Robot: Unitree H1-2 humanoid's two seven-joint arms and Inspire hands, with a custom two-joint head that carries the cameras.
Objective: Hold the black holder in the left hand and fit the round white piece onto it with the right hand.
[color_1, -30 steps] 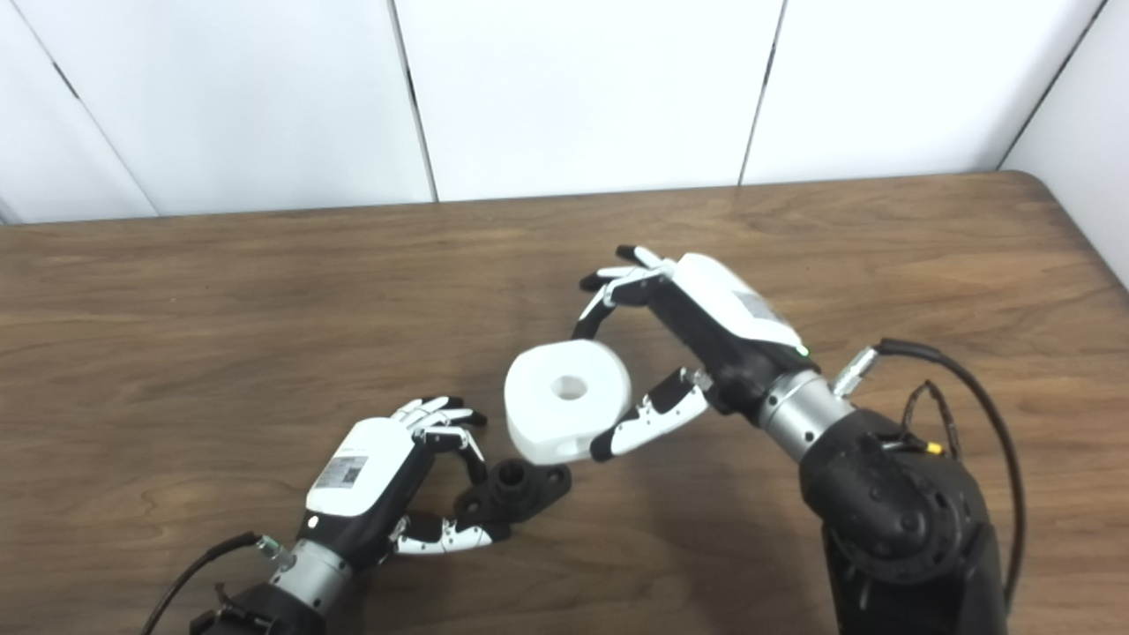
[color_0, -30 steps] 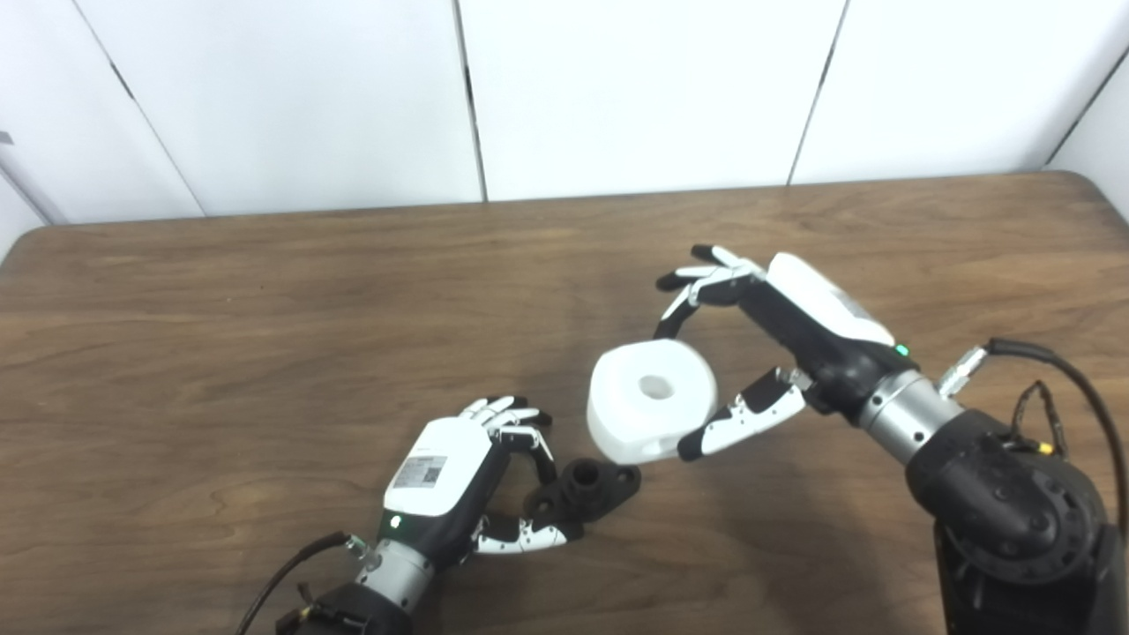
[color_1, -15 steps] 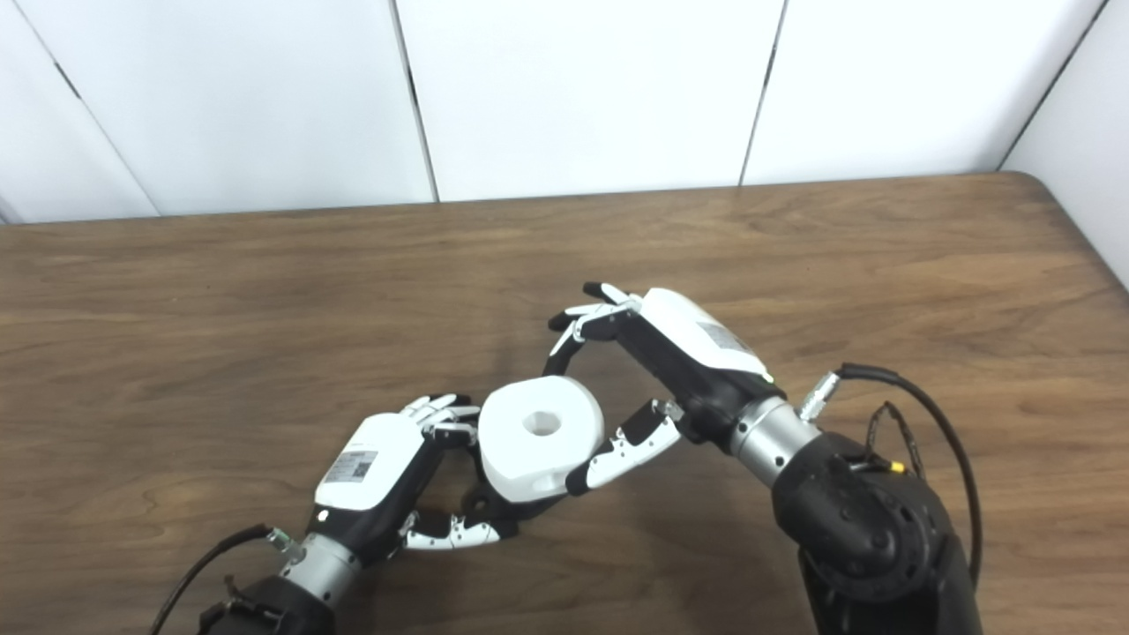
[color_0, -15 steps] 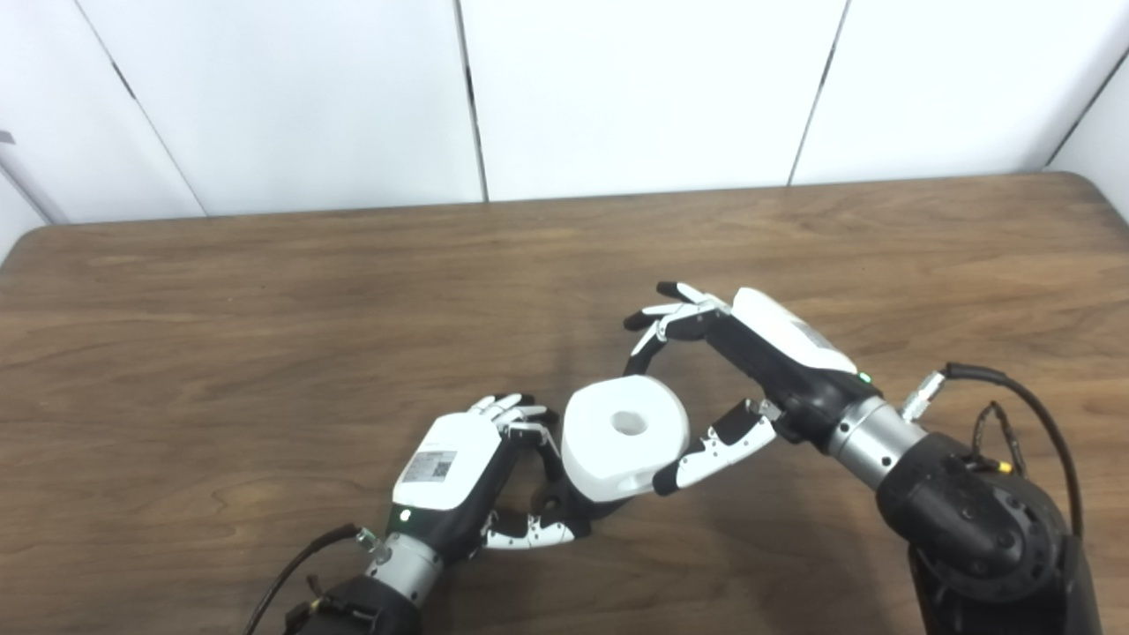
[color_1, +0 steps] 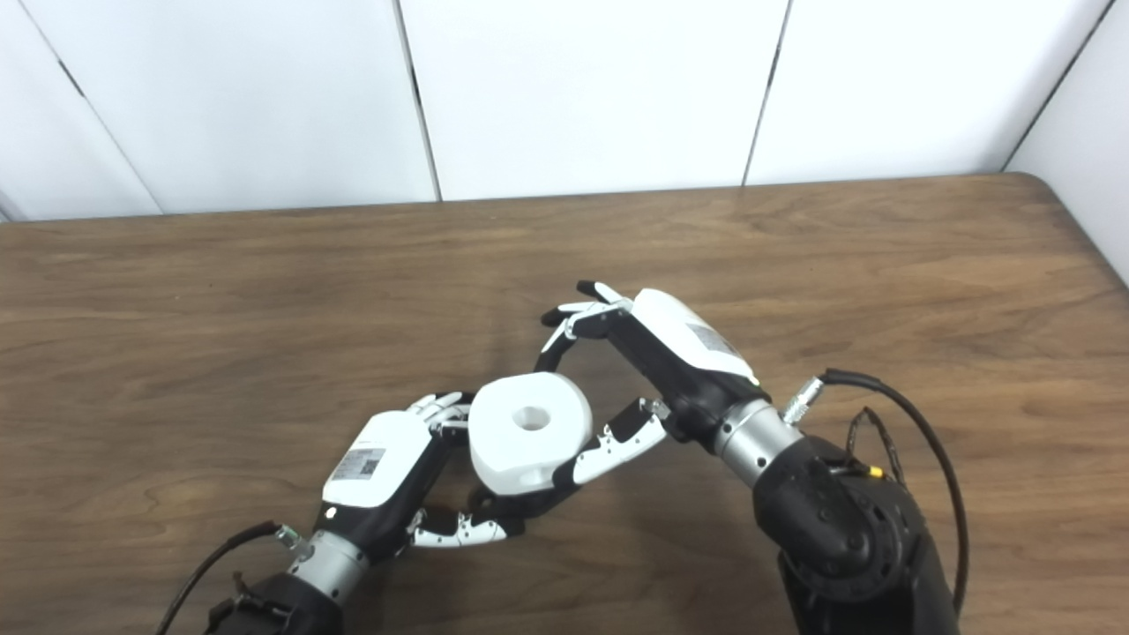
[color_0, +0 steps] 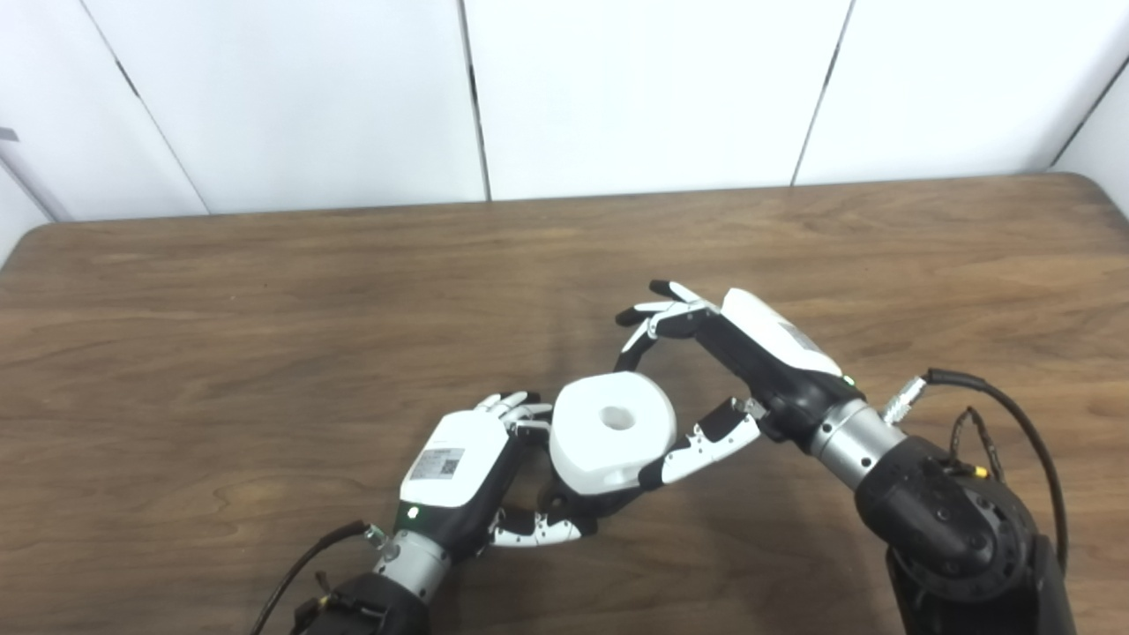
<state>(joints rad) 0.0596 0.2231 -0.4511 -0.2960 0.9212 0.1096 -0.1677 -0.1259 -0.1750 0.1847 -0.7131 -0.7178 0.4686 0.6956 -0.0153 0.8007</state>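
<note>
My right hand (color_0: 706, 370) is shut on the round white piece (color_0: 611, 430), a thick white disc with a hole in its middle, with fingers behind it and thumb in front. The piece hangs directly over the black holder (color_0: 564, 507), hiding nearly all of it; only a dark sliver shows beneath. My left hand (color_0: 476, 476) is shut on the black holder, thumb along its front edge and fingers curled behind, right against the white piece's left side. In the right eye view the white piece (color_1: 527, 428) sits between both hands the same way.
The brown wooden table (color_0: 265, 335) spreads wide around both hands, with its rounded far right corner (color_0: 1089, 181) and white wall panels behind. A black cable (color_0: 988, 414) loops off my right forearm.
My right hand carried the white piece down and to the left, from beside the holder to right over it. The left hand stayed on the holder, shifting slightly.
</note>
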